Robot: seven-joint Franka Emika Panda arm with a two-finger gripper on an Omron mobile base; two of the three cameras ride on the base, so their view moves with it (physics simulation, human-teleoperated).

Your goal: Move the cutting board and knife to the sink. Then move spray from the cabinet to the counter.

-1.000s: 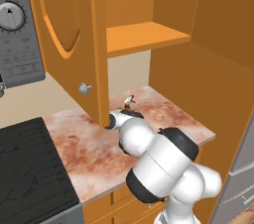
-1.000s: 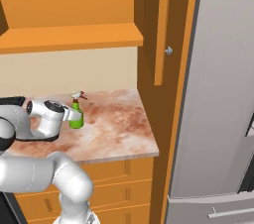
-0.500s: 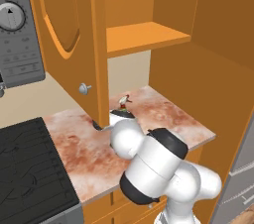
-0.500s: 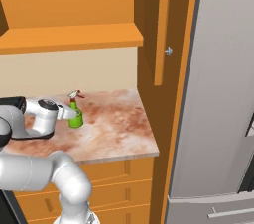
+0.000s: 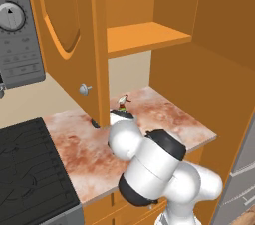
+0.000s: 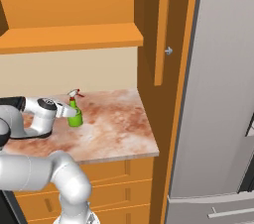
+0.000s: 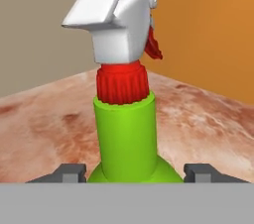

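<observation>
Up above, the orange cabinet (image 5: pixel 149 35) hangs with its arched-panel door (image 5: pixel 69 45) swung wide open, the round metal knob (image 5: pixel 85 89) jutting out over the worktop. The inner shelf (image 6: pixel 74 34) is a bare orange plank. From the left base view the door's lower edge comes down in front of the spot where the arm reaches, and the robot's own white elbow covers much of what lies behind it. A grey microwave (image 5: pixel 20 35) sits at the far left, with the black stove top (image 5: pixel 30 169) beneath it. To the right, a tall orange side panel walls in the nook, and past it stands a grey fridge (image 6: pixel 218 94).

The counter (image 6: pixel 119 124) is pinkish-brown marbled stone with white blotches, resting over orange drawers (image 6: pixel 124 188); a plain beige wall runs behind it.

The spray (image 6: pixel 74 111) stands upright on that counter, well in from the front edge, its green body topped by a red collar and a white trigger head. The gripper (image 6: pixel 69 113) has come in level from the side, at the bottle's shoulder. In the hand view the two dark fingertips (image 7: pixel 69 172) sit one on either side of the bottle's (image 7: pixel 126 134) green shoulder, closed against the plastic, so the jaws grip it.
</observation>
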